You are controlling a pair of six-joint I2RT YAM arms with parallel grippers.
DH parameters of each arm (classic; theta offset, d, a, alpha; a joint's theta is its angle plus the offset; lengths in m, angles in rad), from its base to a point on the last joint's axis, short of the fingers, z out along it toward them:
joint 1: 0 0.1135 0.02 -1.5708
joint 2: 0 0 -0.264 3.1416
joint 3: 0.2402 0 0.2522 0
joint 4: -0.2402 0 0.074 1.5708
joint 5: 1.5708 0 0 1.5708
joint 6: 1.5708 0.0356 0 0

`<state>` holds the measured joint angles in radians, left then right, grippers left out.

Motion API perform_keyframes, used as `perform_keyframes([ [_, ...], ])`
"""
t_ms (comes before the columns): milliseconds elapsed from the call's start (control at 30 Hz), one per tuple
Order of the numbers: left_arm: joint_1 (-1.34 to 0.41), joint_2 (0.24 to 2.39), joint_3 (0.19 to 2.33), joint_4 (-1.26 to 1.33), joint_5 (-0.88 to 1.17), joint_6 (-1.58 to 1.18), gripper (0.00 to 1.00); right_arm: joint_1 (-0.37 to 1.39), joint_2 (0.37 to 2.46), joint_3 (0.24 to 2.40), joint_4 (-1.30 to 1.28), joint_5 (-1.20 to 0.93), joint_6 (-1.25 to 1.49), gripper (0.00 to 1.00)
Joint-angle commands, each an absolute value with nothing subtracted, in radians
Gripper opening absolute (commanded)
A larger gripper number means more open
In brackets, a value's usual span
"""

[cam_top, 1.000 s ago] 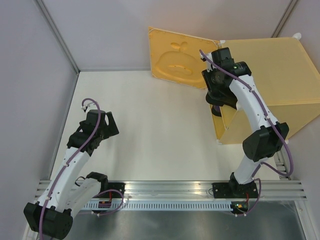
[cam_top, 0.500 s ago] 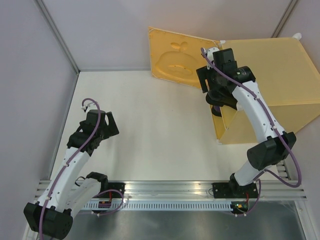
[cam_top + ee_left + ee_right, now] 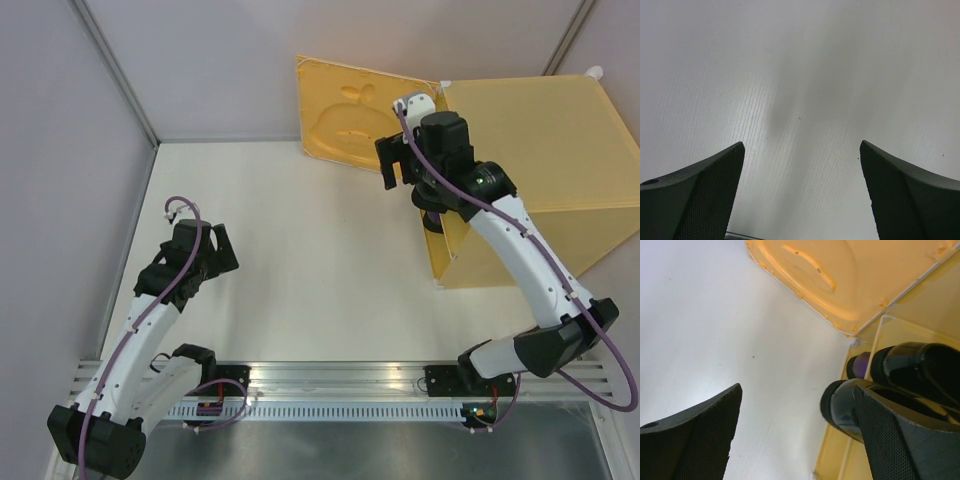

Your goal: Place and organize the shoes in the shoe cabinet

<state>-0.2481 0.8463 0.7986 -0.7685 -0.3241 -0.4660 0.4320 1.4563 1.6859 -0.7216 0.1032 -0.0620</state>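
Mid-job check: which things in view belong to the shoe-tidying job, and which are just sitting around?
Job:
- shoe cabinet and its open door
- black shoes and a purple shoe, at the cabinet's opening
- right gripper, open beside them

Not the job:
- table, metal rail, grey walls
- left gripper, open over the table

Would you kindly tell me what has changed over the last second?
The right gripper backed left out of the yellow-orange plastic cube cabinet and opened, leaving the glossy black shoes at its opening. The left gripper, open over the white table, and the hinged cabinet door stayed put.
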Motion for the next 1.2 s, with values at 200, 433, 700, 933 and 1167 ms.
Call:
perform_keyframes([
  [200, -0.242, 0.848, 0.798, -0.735, -0.299, -0.428, 0.98, 0.653, 1.338, 1.353, -0.509, 0.667, 0.291, 0.98],
  [433, -0.242, 0.847, 0.796, -0.735, -0.288, -0.426, 0.98, 0.721, 1.362, 1.258, -0.534, 0.892, 0.524, 0.98],
  [700, -0.242, 0.844, 0.795, -0.733, -0.285, -0.425, 0.98, 0.719, 1.443, 1.236, -0.526, 1.044, 0.672, 0.98],
  [933, -0.242, 0.845, 0.795, -0.733, -0.282, -0.425, 0.98, 0.718, 1.488, 1.253, -0.587, 1.166, 0.865, 0.98],
  [1167, -0.242, 0.844, 0.793, -0.732, -0.279, -0.426, 0.98, 0.718, 1.607, 1.377, -0.851, 1.313, 1.231, 0.98],
])
